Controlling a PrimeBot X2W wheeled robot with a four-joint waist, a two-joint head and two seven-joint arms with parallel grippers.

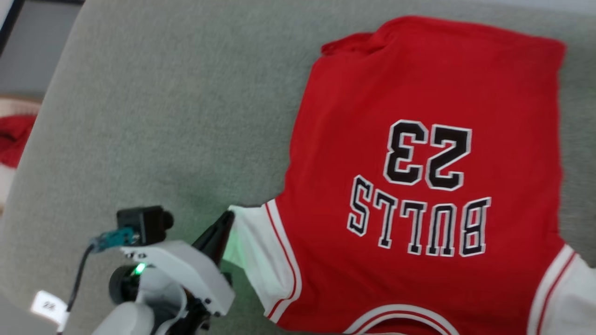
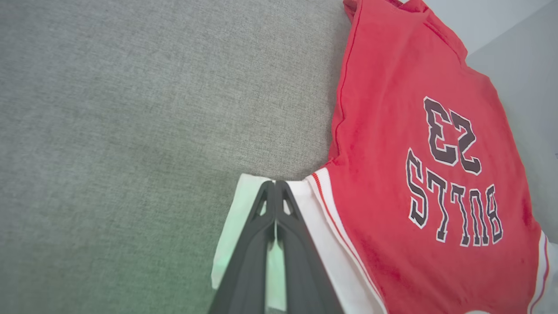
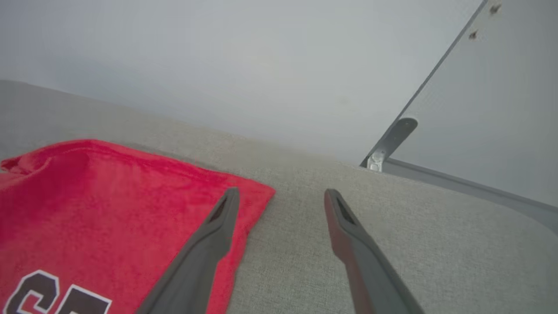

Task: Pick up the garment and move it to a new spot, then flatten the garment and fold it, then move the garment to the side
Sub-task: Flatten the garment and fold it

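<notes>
You face a broad grey-green cushion (image 1: 163, 116), with a pale wall (image 3: 218, 65) behind it in the right wrist view. The shirt (image 1: 419, 83) lies spread on the right half of the cushion, print side up, collar end nearest you and hem farthest. The "23" and the lettering read upside down from the head view. The body looks mostly flat, with a small rumple at the far left hem corner.

Its white left sleeve (image 1: 253, 251) juts out onto bare cushion. Your left gripper (image 2: 274, 185) lies over that sleeve, its fingers pressed together with the tips at the sleeve's far edge. It appears to have the cloth pinched, though the contact underneath is hidden.

Your right gripper (image 3: 281, 195) is wide open and holds nothing. It hovers short of the far right hem corner, one finger above red cloth and one above cushion.

Judging by this, flattening is nearly done and folding is starting. The next move calls for keeping the sleeve out to the side, off the red body, low and steady. The right gripper would need to close on its hem corner.
</notes>
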